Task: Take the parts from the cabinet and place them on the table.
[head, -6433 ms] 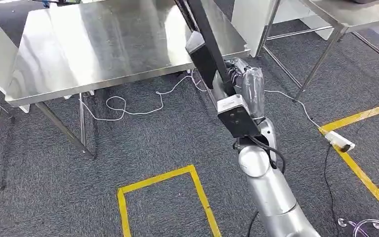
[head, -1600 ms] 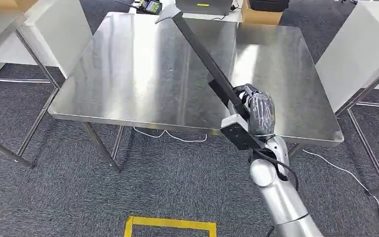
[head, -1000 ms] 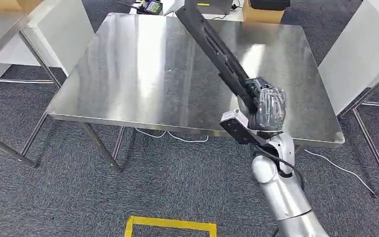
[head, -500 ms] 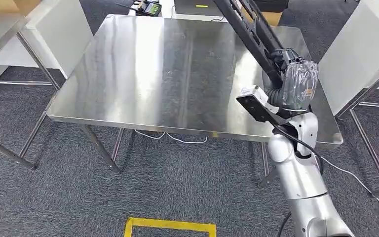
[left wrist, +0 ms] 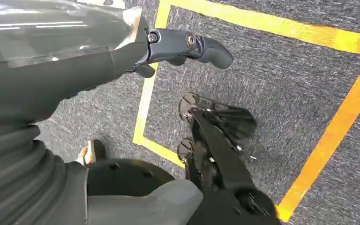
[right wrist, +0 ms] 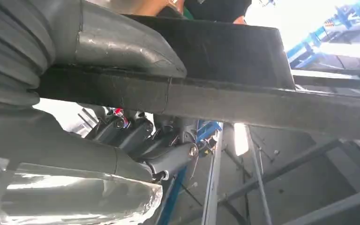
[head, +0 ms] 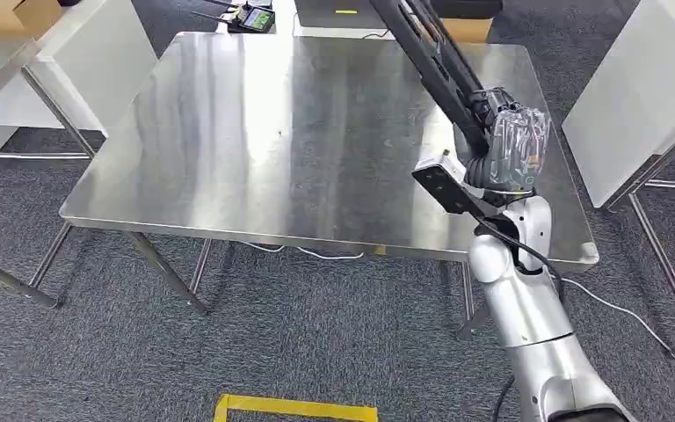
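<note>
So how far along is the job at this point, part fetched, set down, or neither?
Fetched, not set down. The right hand grips a long black part and holds it slanted above the steel table, so the pickup looks done. The tabletop carries no part yet, so lowering and releasing it remain. The left hand hangs over the carpet and yellow floor tape, holding nothing.

right hand | grips long black part | thumb on top

Before us we see a steel table on thin metal legs, standing on grey carpet marked with yellow tape. We also see a white cable lying on the carpet beneath it.
</note>
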`<state>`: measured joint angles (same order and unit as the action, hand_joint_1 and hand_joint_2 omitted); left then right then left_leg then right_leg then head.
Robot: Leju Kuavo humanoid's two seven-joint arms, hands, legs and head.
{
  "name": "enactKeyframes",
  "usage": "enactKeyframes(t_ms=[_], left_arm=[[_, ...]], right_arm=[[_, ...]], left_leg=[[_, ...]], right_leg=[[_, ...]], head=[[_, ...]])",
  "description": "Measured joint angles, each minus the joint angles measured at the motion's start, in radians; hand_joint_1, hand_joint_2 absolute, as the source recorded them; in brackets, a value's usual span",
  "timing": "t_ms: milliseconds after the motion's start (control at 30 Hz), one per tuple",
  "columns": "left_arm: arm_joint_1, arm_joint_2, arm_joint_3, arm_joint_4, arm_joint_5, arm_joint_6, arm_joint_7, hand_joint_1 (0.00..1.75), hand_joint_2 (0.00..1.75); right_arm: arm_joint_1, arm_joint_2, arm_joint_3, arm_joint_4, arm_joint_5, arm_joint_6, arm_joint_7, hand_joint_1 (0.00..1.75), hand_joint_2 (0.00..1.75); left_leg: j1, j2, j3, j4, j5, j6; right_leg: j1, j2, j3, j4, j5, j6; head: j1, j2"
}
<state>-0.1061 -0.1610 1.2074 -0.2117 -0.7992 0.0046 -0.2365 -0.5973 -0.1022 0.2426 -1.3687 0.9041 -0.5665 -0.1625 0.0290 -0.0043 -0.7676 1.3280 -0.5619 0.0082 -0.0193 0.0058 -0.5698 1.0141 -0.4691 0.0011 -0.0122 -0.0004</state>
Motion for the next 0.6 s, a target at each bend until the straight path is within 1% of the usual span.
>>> enactKeyframes(t_ms=[33, 67, 100, 133, 167, 200, 233, 267, 300, 333, 367, 400, 433, 467, 500, 533, 567, 600], left_arm=[[0.000, 0.000, 0.000, 0.000, 0.000, 0.000, 0.000, 0.00, 1.75], [0.000, 0.001, 0.000, 0.000, 0.000, 0.000, 0.000, 0.00, 1.75], [0.000, 0.001, 0.000, 0.000, 0.000, 0.000, 0.000, 0.00, 1.75], [-0.001, 0.006, 0.000, 0.000, 0.000, 0.000, 0.000, 0.00, 1.75], [-0.002, 0.005, 0.000, 0.000, -0.001, -0.001, 0.000, 0.00, 1.75], [-0.002, 0.005, 0.000, 0.000, -0.001, 0.000, -0.001, 0.00, 1.75], [-0.001, 0.006, 0.000, 0.000, -0.001, 0.000, -0.001, 0.00, 1.75], [-0.001, 0.006, 0.000, 0.000, 0.000, -0.001, -0.002, 0.00, 1.75], [-0.002, 0.006, 0.000, 0.000, -0.001, -0.003, -0.002, 0.00, 1.75], [0.001, 0.005, 0.000, 0.000, -0.001, -0.003, -0.004, 0.00, 1.75], [0.000, 0.006, 0.000, 0.000, -0.001, -0.004, -0.004, 0.00, 1.75], [-0.001, 0.006, 0.000, 0.000, -0.002, -0.004, -0.004, 0.00, 1.75], [-0.001, 0.006, 0.000, 0.000, -0.003, -0.005, -0.005, 0.00, 1.75], [0.000, 0.006, 0.000, 0.000, -0.005, -0.006, -0.005, 0.00, 1.75], [0.001, 0.006, 0.000, 0.000, -0.007, -0.008, -0.005, 0.00, 1.75], [0.002, 0.005, 0.000, 0.000, -0.008, -0.011, -0.005, 0.00, 1.75], [0.002, 0.005, 0.000, 0.001, -0.010, -0.014, -0.005, 0.00, 1.75], [0.002, 0.005, 0.000, 0.002, -0.010, -0.015, -0.005, 0.00, 1.75]], right_arm=[[0.000, 0.000, 0.002, 0.002, 0.000, 0.000, 0.000, 1.75, 1.75], [-0.001, 0.000, 0.003, 0.003, 0.000, 0.000, 0.000, 1.75, 1.75], [-0.001, 0.000, 0.004, 0.003, 0.000, 0.000, 0.000, 1.75, 1.75], [-0.001, 0.001, 0.005, 0.005, 0.000, -0.003, 0.000, 1.75, 1.75], [-0.004, 0.001, 0.006, 0.007, 0.000, -0.005, -0.002, 1.75, 1.75], [-0.004, 0.001, 0.006, 0.009, -0.002, -0.006, -0.002, 1.75, 1.75], [-0.003, 0.001, 0.007, 0.011, -0.003, -0.006, -0.003, 1.75, 1.75], [-0.003, 0.001, 0.008, 0.012, -0.004, -0.006, -0.004, 1.75, 1.75], [-0.003, 0.001, 0.008, 0.011, -0.004, -0.007, -0.005, 1.75, 1.75], [-0.004, -0.002, 0.009, 0.013, -0.004, -0.008, -0.006, 1.75, 1.75], [-0.006, -0.003, 0.010, 0.013, -0.004, -0.008, -0.009, 1.75, 1.75], [-0.004, -0.005, 0.011, 0.013, -0.005, -0.010, -0.010, 1.75, 1.75], [0.001, -0.008, 0.013, 0.014, -0.005, -0.011, -0.010, 1.75, 1.75], [0.008, -0.013, 0.014, 0.014, -0.004, -0.011, -0.010, 1.75, 1.75], [0.014, -0.017, 0.014, 0.014, -0.005, -0.011, -0.010, 1.75, 1.75], [0.017, -0.021, 0.014, 0.014, -0.005, -0.011, -0.010, 1.75, 1.75], [0.017, -0.025, 0.014, 0.013, -0.005, -0.011, -0.010, 1.75, 1.75], [0.017, -0.028, 0.014, 0.012, -0.005, -0.012, -0.008, 1.75, 1.75]], left_leg=[[-0.002, 0.000, 0.018, -0.061, 0.049, 0.008], [-0.007, 0.000, 0.055, -0.154, 0.108, 0.020], [-0.014, 0.002, 0.093, -0.244, 0.158, 0.034], [-0.022, 0.006, 0.114, -0.279, 0.151, 0.049], [-0.027, 0.008, 0.118, -0.295, 0.149, 0.050], [-0.030, 0.007, 0.117, -0.293, 0.145, 0.048], [-0.034, 0.005, 0.117, -0.293, 0.142, 0.050], [-0.035, 0.001, 0.120, -0.301, 0.142, 0.052], [-0.019, 0.001, 0.141, -0.327, 0.149, 0.054], [-0.024, 0.000, 0.155, -0.339, 0.149, 0.054], [-0.024, 0.000, 0.161, -0.340, 0.147, 0.058], [-0.024, -0.001, 0.165, -0.340, 0.143, 0.060], [-0.025, -0.002, 0.169, -0.340, 0.138, 0.062], [-0.025, -0.006, 0.173, -0.340, 0.134, 0.062], [-0.025, -0.010, 0.179, -0.340, 0.129, 0.060], [-0.025, -0.013, 0.187, -0.339, 0.122, 0.058], [-0.025, -0.015, 0.196, -0.338, 0.115, 0.054], [-0.025, -0.017, 0.205, -0.337, 0.107, 0.050]], right_leg=[[0.003, 0.000, 0.007, 0.000, -0.005, -0.001], [0.006, 0.000, 0.016, 0.000, -0.012, 0.000], [0.007, 0.000, 0.023, -0.001, -0.017, 0.000], [0.007, 0.000, 0.026, -0.003, -0.021, 0.004], [0.019, 0.000, 0.023, -0.002, -0.024, 0.009], [0.011, -0.001, 0.022, -0.003, -0.025, 0.013], [0.007, -0.004, 0.024, -0.007, -0.028, 0.019], [0.009, -0.005, 0.028, -0.014, -0.028, 0.022], [0.020, -0.008, 0.025, -0.014, -0.037, 0.029], [0.013, -0.008, 0.024, 0.014, -0.046, 0.028], [0.013, -0.007, -0.015, 0.085, -0.072, 0.022], [0.011, -0.007, -0.061, 0.164, -0.096, 0.019], [0.009, -0.006, -0.110, 0.241, -0.118, 0.019], [0.009, -0.006, -0.148, 0.293, -0.123, 0.024], [0.008, -0.006, -0.164, 0.295, -0.107, 0.033], [0.006, -0.006, -0.152, 0.245, -0.071, 0.047], [0.003, -0.007, -0.120, 0.160, -0.021, 0.061], [-0.001, -0.007, -0.081, 0.063, 0.027, 0.070]], head=[[-0.001, 0.000], [0.000, 0.000], [0.000, 0.000], [0.003, 0.000], [0.003, 0.000], [0.000, 0.000], [0.002, 0.000], [0.000, 0.000], [0.003, 0.000], [0.003, 0.000], [0.003, 0.000], [0.003, 0.000], [0.005, 0.000], [0.004, 0.000], [0.005, 0.000], [0.005, 0.000], [0.005, 0.000], [0.005, 0.000]])
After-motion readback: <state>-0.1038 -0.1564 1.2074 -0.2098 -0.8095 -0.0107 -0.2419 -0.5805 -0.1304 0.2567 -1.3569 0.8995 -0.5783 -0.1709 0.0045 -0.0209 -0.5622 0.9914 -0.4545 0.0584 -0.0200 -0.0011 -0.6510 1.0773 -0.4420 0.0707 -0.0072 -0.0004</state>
